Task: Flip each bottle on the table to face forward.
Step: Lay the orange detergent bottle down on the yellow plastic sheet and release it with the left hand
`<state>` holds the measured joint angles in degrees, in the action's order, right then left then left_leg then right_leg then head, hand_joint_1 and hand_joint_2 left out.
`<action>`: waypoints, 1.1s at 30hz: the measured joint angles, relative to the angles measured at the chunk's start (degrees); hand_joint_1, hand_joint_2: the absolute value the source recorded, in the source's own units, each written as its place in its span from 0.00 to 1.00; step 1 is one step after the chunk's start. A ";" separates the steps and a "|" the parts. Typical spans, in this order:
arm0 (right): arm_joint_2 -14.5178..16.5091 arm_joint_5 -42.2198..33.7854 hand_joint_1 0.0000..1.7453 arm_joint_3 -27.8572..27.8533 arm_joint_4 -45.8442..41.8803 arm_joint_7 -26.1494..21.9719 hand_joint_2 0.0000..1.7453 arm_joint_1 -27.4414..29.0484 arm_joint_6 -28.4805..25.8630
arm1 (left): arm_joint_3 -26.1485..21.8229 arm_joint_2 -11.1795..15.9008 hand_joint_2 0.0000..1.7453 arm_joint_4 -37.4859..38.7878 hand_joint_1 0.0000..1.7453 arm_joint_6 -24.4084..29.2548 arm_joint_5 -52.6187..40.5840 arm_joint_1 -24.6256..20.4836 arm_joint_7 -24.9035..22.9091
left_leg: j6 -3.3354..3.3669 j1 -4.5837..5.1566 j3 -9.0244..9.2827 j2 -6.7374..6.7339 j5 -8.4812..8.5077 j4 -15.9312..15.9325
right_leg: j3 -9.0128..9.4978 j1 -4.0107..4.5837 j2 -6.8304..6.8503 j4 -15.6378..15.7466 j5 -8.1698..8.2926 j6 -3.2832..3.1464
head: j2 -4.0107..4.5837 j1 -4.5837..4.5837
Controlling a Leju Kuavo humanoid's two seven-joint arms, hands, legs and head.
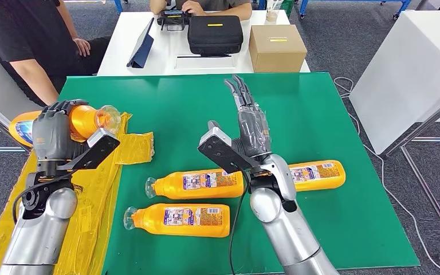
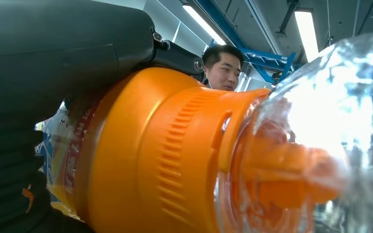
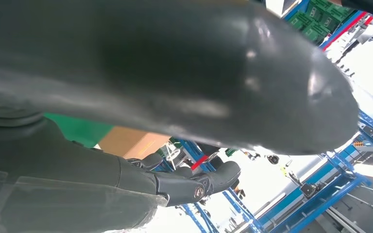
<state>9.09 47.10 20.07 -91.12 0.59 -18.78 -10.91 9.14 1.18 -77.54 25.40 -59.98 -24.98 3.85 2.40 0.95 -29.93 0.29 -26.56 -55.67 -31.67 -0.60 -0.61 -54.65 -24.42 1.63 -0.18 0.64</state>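
My left hand (image 1: 51,133) grips an orange bottle (image 1: 86,121) lifted above the yellow sheet at the table's left, its clear cap pointing right. Up close in the left wrist view, that bottle (image 2: 145,155) lies against my dark fingers (image 2: 9,160). Three more orange bottles lie on their sides on the green table (image 1: 321,109): one (image 1: 197,184) in the middle, one (image 1: 179,219) nearer the front, one (image 1: 318,174) partly behind my right arm. My right hand (image 1: 251,120) is raised over the table with fingers stretched straight and nothing in it; the right wrist view shows its thumb (image 3: 213,92).
A crumpled yellow plastic sheet (image 1: 100,189) covers the table's left edge. Beyond the green table stands a white table with a black case (image 1: 215,33) and a cardboard box (image 1: 277,47). Two people sit there, one at the far left (image 1: 23,40).
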 joint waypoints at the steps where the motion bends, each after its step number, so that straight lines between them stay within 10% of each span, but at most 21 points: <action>1: 0.00 0.00 0.00 -0.01 -0.01 0.00 0.00 0.00 0.00 | 0.00 0.01 1.00 0.04 1.00 0.00 0.00 -0.01 0.00 | 0.00 0.00 0.00 0.00 0.00 0.00 | 0.00 0.00 0.00 0.00 0.00 0.00 | 0.00 0.00; 16: -0.01 -0.31 0.00 -0.05 -0.15 -0.25 0.00 0.04 0.32 | 0.49 0.50 1.00 2.00 1.00 1.63 -14.13 -0.10 -3.80 | 0.00 0.00 0.00 0.00 0.00 0.00 | 0.00 0.00 0.00 0.00 0.00 0.00 | 0.00 0.00; 33: -1.39 -4.31 0.00 0.08 0.62 -4.18 0.00 0.89 2.47 | 6.63 -0.05 1.00 30.82 1.00 7.01 -29.73 -1.92 -12.79 | 0.00 0.00 -0.04 0.00 0.00 0.00 | -0.04 0.00 0.00 0.00 0.00 0.00 | 0.00 0.01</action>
<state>7.70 42.79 20.15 -90.50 -3.59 -17.89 -8.44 15.77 1.13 -46.72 32.41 -89.70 -26.90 -8.94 2.40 0.95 -29.97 0.28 -26.56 -55.67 -31.71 -0.61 -0.62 -54.65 -24.42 1.63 -0.17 0.65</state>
